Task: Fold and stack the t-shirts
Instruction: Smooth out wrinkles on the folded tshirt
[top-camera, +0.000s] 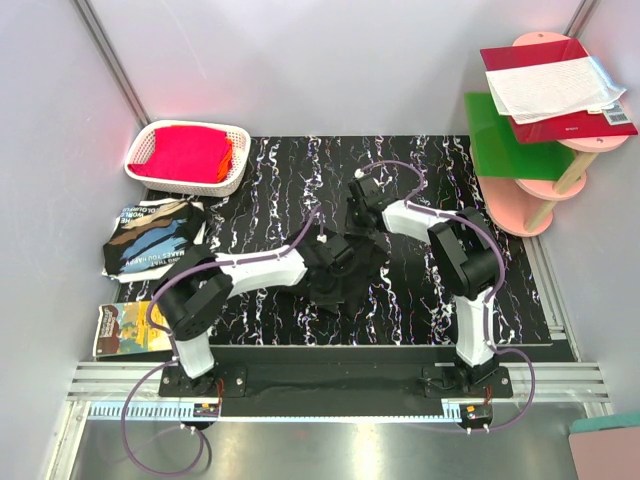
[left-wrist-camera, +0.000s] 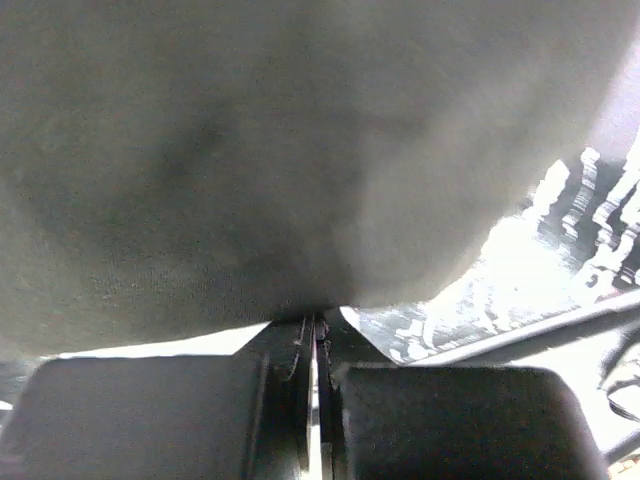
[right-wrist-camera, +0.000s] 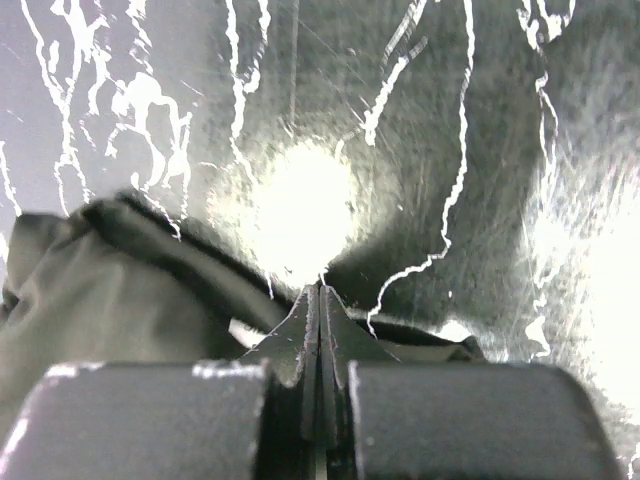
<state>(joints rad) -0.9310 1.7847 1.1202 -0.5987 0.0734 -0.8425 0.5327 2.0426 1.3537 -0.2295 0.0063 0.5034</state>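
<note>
Pinching a bunch of the crumpled t-shirt (top-camera: 350, 282) between tightly pressed fingers, the left gripper (left-wrist-camera: 315, 320) sits over the middle of the black marbled mat (top-camera: 420, 180). In its wrist view we see dark cloth billowing straight off its tips and filling most of the picture. The right gripper (right-wrist-camera: 320, 292) is pressed together too, its tips down against the mat at the heap's far side. Cloth lies beneath and beside its fingers, but we cannot tell whether any is caught.

Around the heap we find bare mat on every side, widest towards the mat's right and far edges. A white basket (top-camera: 190, 186) holding red cloth sits at the mat's far left corner, and a pink shelf (top-camera: 510, 205) stands off its right edge.

We see the heap as a shapeless black lump, its print hidden. A second t-shirt (top-camera: 150, 238) lies at the mat's left edge, loosely folded, showing blue, tan and white strokes with white lettering. A booklet (top-camera: 128, 328) lies off the mat's near left corner.
</note>
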